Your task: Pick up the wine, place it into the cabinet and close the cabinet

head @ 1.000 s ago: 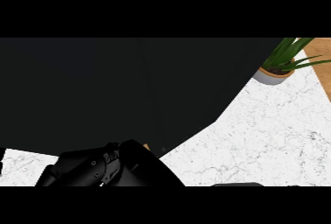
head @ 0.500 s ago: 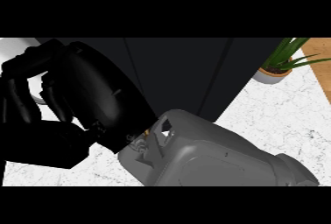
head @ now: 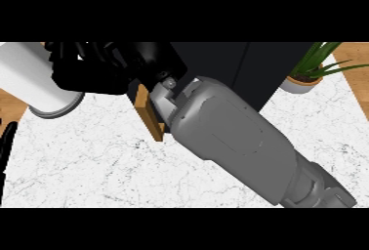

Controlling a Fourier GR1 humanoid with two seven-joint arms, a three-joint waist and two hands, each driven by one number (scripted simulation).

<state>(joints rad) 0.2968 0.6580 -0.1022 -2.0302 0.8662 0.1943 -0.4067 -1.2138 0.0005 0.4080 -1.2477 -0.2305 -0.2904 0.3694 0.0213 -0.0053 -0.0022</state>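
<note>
Since half a second before, the right forearm (head: 238,141) had stretched further across the head view. More of its grey shell showed, and the right hand (head: 108,68) had come up to lie against the near left corner of the black cabinet (head: 223,68). A white cylinder (head: 36,80), mostly hidden in the earlier frame, now showed left of the cabinet, partly behind the hand.

The forearm entered well in front of the cabinet, towards its right side. It ran on a slant up to the wrist, which covered the cabinet's lower left front. The hand was a dark mass against the dark cabinet, so whether it was open or closed round anything could not be told. The wine could not be made out anywhere. It may have been hidden under the hand, though nothing visible settled that.

A narrow wooden panel (head: 153,117), perhaps the edge of a door, stood out from the cabinet's left front. It lay just beside the wrist and above the white marble counter (head: 86,166). A potted plant (head: 306,78) stood on the counter just right of the cabinet, its green leaves spreading away from it. A strip of brown wood showed beyond the counter on the side left of the cabinet.
</note>
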